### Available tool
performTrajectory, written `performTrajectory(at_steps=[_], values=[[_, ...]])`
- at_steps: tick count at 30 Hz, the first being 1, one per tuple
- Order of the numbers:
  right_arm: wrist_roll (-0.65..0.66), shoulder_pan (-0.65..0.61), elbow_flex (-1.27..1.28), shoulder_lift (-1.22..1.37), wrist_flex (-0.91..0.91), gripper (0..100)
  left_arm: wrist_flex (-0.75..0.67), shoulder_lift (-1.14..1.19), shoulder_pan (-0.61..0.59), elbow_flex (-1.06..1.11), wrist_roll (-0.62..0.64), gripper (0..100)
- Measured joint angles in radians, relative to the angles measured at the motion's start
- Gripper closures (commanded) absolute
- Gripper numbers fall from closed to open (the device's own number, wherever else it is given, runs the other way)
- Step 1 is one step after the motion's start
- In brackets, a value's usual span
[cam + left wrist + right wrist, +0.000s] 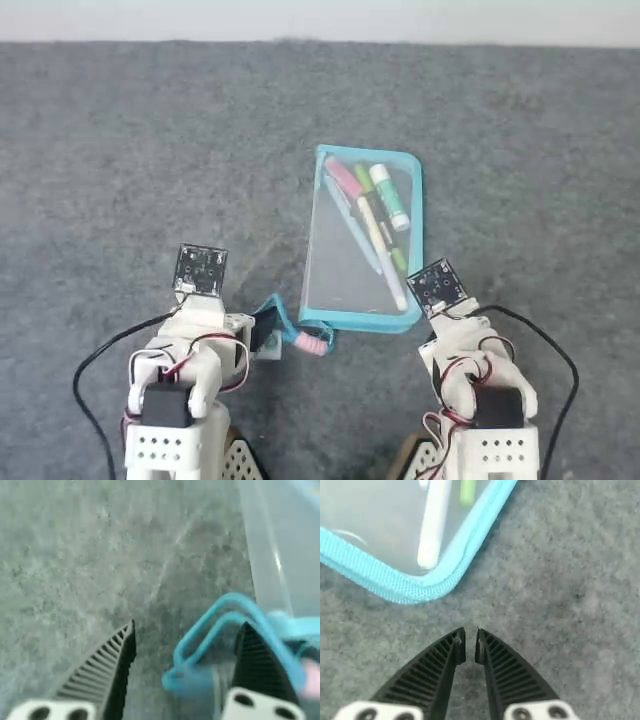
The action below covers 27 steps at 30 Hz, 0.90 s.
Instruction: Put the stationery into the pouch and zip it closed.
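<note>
Jaws on the left arm [190,390] are standing wide apart, and jaws on the right arm [480,400] are sitting almost together with only a thin slit between the tips.

The pouch [340,285] is lying flat on the grey counter [150,150], just ahead of both arms. It is clear-walled with cyan trim. Inside it the stationery is showing through the wall: a pink-capped piece [343,178], a white tube with a green end [390,195], a blue pen [362,240] and a white pen [396,288]. A cyan loop strap [277,308] and a small pink tag [312,344] are trailing from the pouch corner nearest the left arm.

From the high view the whole pouch and its contents are laid out, while the arms' own camera boards are covering most of the jaws. The left wrist view is giving the close detail: the loop strap [220,615] is lying between the left jaws, against or just beside one finger [255,660], with the other finger [122,665] well apart from it, so nothing is being pinched. The right wrist view is showing the pouch's rounded corner trim [420,587] and the white pen's tip [431,540]. There the right jaws are hovering over bare counter just beside that corner, gripping nothing and touching no part of the pouch.
</note>
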Motion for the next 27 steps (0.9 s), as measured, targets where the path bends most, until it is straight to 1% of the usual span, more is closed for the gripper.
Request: performTrajectory(at_steps=[7, 9, 14, 27], values=[[0.000, 0.005, 0.000, 0.000, 0.000, 96.5, 0.023, 0.000, -0.002, 0.000, 0.000, 69], [0.000, 0.037, 0.000, 0.000, 0.000, 99.1, 0.023, 0.000, -0.002, 0.000, 0.000, 69], [0.000, 0.104, 0.000, 0.000, 0.000, 98.7, 0.023, 0.000, -0.002, 0.000, 0.000, 69], [0.000, 0.103, 0.000, 0.000, 0.000, 98.7, 0.023, 0.000, -0.002, 0.000, 0.000, 69]])
